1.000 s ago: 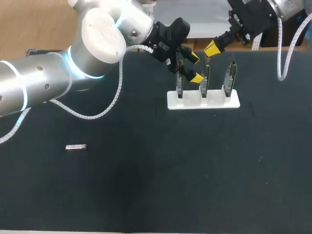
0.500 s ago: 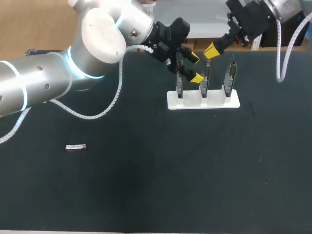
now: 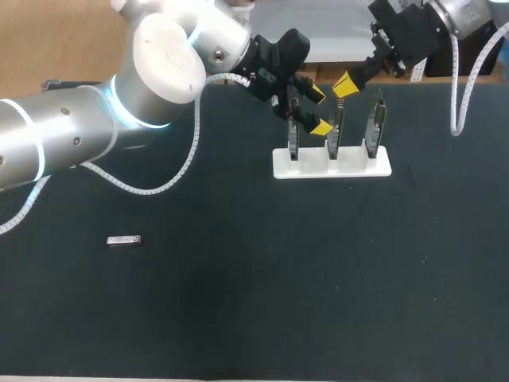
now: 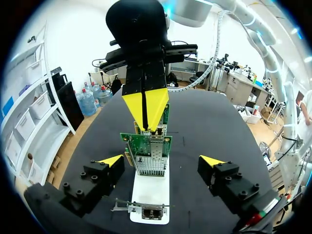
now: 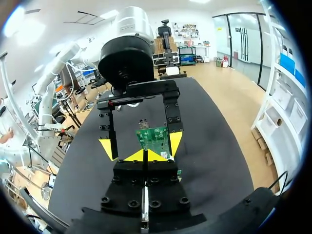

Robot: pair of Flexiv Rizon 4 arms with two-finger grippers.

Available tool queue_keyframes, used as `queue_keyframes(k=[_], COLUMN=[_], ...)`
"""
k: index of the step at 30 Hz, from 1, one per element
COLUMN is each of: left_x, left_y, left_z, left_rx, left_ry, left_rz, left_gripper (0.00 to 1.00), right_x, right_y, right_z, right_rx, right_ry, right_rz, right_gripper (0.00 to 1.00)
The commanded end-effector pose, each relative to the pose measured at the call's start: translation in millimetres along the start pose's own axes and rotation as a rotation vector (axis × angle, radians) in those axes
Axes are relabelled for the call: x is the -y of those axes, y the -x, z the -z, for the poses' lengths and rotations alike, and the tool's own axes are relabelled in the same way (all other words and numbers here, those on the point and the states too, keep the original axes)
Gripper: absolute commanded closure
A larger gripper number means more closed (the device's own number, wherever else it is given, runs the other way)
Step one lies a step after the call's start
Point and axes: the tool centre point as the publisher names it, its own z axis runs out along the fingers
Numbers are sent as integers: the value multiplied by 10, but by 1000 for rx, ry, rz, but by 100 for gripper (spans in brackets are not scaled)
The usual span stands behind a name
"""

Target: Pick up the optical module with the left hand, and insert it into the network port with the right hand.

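The small silver bar-shaped optical module (image 3: 124,239) lay flat on the black tabletop (image 3: 262,302), well apart from both of my arms. It sat toward the near left of the head view, with its long axis running side to side there. My left end effector (image 3: 316,111) was far off at the back of the tabletop, at the white rack (image 3: 332,163) that holds three upright green circuit boards (image 3: 335,127). The module therefore lay back toward me and to the left of it. Of the two, the left was the nearer (and its arm enters from that side), so I judged the coming move to be a long retreat and descent to the module, with the fingers set across its short width.

In the left wrist view my left end effector (image 4: 161,161) stood wide apart, holding nothing. One green board rose between the yellow tips, with a clear gap on each side.

My right end effector (image 3: 343,83) hung just beyond, over the same row of boards. Its two yellow tips were pressed together into a single wedge (image 5: 145,155) and gripped nothing. The wedge pointed down at a board's top edge (image 4: 145,105) — whether it touched, I could not tell.
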Motion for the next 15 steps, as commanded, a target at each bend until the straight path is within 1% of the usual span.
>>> queue_keyframes(k=[1, 15], left_x=[-17, -17], left_y=[12, 12], left_z=[-5, -5], left_rx=[-5, -5], left_ry=[-3, -3], left_rz=[2, 2], left_gripper=[0, 0], right_x=[47, 64], right_y=[-58, -76], right_z=[-27, -60], right_rx=[3, 11], right_ry=[6, 15], right_rz=[-2, -9], right_gripper=[100, 100])
